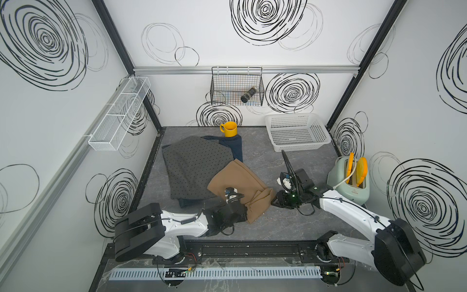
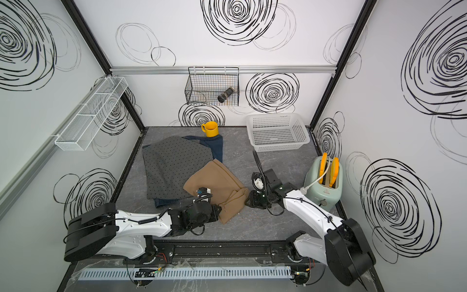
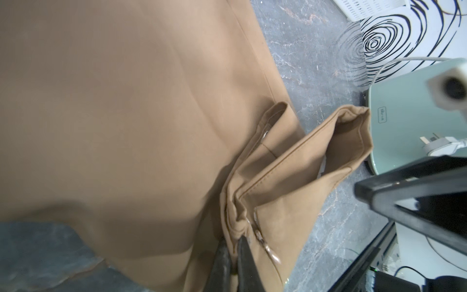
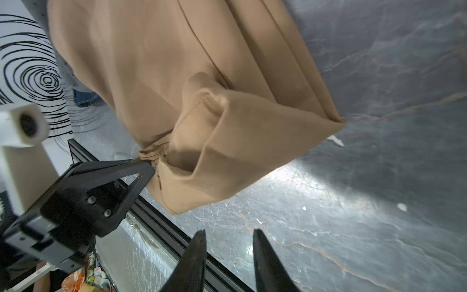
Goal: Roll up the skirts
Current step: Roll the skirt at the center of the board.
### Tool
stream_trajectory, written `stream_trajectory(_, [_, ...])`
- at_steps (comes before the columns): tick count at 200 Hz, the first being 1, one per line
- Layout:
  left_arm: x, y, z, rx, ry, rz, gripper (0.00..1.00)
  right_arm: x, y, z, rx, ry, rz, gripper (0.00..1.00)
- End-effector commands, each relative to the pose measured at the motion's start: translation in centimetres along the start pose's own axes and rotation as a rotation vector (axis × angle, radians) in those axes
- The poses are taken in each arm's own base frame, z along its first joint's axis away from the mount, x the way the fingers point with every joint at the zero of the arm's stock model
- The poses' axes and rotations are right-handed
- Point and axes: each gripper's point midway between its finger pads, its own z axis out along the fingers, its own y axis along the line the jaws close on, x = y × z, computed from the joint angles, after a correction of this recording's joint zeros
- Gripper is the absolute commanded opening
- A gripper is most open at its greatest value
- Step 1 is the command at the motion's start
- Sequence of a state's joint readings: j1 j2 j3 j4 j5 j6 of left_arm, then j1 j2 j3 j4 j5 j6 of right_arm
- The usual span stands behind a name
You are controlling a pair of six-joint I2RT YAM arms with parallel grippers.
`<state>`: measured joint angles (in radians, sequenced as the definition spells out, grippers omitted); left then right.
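Left gripper [image 3: 232, 244] pinches tan skirt [image 3: 126, 101] (right gripper [image 4: 228, 233] nearby, jaws apart).

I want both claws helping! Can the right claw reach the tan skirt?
Probably yes. The right claw is open close beside the tan skirt, with only bare table between them.

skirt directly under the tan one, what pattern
Dark grey skirt with small black dots, clearest in a top view.

Tan skirt [image 1: 237, 179]: matt, smooth woven cloth, stitched seams; grey dotted skirt [image 1: 194, 166]: matt cloth; tabletop [image 1: 278, 222]: dark marbled, faint sheen; basket [image 1: 319, 131]: white perforated plastic; mug [image 1: 230, 129]: glossy; toaster [image 1: 353, 192]: smooth satin shell.
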<state>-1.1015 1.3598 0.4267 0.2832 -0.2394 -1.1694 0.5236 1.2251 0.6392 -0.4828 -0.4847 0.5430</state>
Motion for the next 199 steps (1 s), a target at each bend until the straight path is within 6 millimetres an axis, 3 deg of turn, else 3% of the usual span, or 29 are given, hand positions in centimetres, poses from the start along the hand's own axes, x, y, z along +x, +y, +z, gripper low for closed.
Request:
stream_trajectory(1, [-0.5, 0.4, 0.1, -0.058, -0.033, 0.063, 0.00, -1.6, 1.7, 1.1, -0.048, 0.008, 0.010, 0.33])
stream_trajectory(38, [-0.3, 0.5, 0.0, -0.138, -0.049, 0.145, 0.00, -3.1, 3.0, 2.1, -0.058, 0.011, -0.003, 0.30])
stream_trajectory(80, [-0.9, 0.5, -0.5, -0.193, -0.093, 0.237, 0.02, -3.6, 1.1, 4.0, 0.019, 0.033, 0.074, 0.30])
stream_trajectory(106, [-1.6, -0.1, -1.6, -0.233, -0.152, 0.324, 0.02, -4.6, 0.8, 4.0, 0.037, 0.005, 0.090, 0.31])
stream_trajectory(112, [-1.5, -0.1, -1.7, -0.236, -0.154, 0.335, 0.07, -4.9, 0.6, 4.0, 0.044, 0.000, 0.097, 0.32])
stream_trajectory(144, [1.4, -1.0, -1.3, -0.145, -0.078, 0.340, 0.07, -5.3, 0.4, 4.8, 0.092, 0.045, 0.097, 0.32])
stream_trajectory(160, [1.8, -1.2, -1.7, -0.132, -0.074, 0.335, 0.07, -5.2, 0.4, 5.1, 0.109, 0.059, 0.085, 0.32])
stream_trajectory(176, [1.3, -1.1, -2.8, -0.137, -0.096, 0.326, 0.12, -5.1, 0.3, 5.1, 0.115, 0.051, 0.088, 0.35])
stream_trajectory(199, [1.2, -0.8, -3.7, -0.124, -0.085, 0.317, 0.30, -5.1, 0.2, 5.4, 0.131, 0.054, 0.091, 0.36])
